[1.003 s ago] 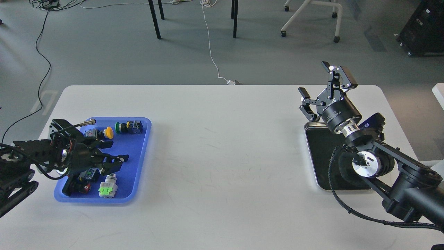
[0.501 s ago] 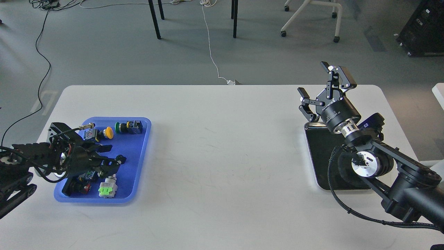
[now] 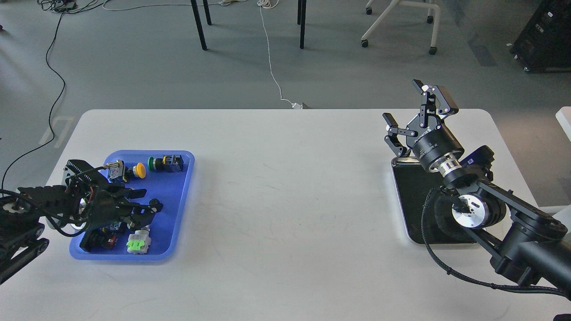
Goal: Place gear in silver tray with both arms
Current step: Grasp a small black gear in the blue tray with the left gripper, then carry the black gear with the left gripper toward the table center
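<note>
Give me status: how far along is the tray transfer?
Done: nothing visible yet; the silver tray shows only its dark bare floor where the arm doesn't cover it.
In hand: left gripper is open over the blue tray, above the parts, gripping nothing. Right gripper is open and empty above the silver tray's far edge.
Left: grasp a part, carry it across the table, and place it.

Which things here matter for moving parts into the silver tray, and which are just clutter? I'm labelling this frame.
Job: silver tray, blue tray of parts, left gripper, right gripper.
Bystanders: floor cable, chair base, table legs.
</note>
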Robot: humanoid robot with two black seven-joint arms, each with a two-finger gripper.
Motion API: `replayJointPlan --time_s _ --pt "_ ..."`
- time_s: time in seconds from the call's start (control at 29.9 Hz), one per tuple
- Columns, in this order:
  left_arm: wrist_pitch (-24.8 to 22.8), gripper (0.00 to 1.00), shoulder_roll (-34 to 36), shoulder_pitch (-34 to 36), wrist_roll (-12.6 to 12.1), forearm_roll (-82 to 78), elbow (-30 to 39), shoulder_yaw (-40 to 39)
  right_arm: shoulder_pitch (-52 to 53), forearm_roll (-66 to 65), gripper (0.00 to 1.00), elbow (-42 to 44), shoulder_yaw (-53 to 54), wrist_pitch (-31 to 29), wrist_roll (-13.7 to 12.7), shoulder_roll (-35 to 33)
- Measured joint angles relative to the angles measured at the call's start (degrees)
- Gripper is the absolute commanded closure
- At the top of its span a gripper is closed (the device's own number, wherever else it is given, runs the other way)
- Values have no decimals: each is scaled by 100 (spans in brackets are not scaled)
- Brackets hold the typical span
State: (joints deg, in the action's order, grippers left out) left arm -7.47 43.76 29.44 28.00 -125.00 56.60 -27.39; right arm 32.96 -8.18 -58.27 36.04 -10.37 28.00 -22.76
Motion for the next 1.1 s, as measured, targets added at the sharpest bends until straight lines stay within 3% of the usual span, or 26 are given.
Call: replayJointPlan --time_s 0.23,0.4,0.87,1.1 --pt "2 74 -17 0 3 3 -55 15 0 0 1 0 0 7 0 0" --pt "4 80 -17 3 3 3 -67 15 -4 0 1 0 0 8 0 0" --pt "0 83 11 388 -4 -3 90 -2 -7 0 1 0 0 9 0 0" --pt "-102 82 52 1106 1 0 983 -4 0 0 1 30 21 7 0 -107"
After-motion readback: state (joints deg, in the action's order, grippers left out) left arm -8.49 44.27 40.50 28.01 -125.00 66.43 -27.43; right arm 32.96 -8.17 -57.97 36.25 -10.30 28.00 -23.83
